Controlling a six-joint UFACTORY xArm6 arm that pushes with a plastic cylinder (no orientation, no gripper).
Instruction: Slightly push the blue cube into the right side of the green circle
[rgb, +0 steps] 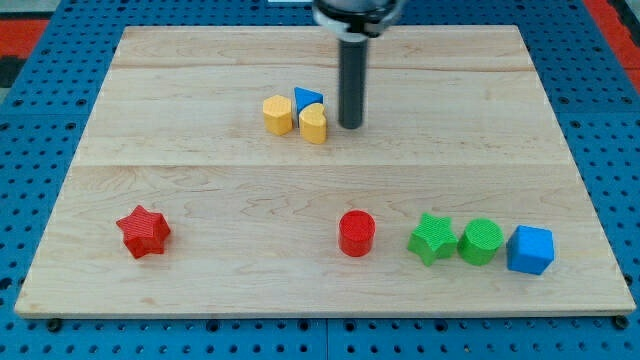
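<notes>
The wooden board (180, 150) is carrying every block. My tip (350, 125) is sitting near the view's top, just right of the yellow heart (314, 124), well apart from the blue cube (530, 250). There are no jaws, only the rod. The cube is already resting just beside the green circle (481, 242)'s right side, so I am judging a short, gentle nudge from the cube's far right is enough.
</notes>
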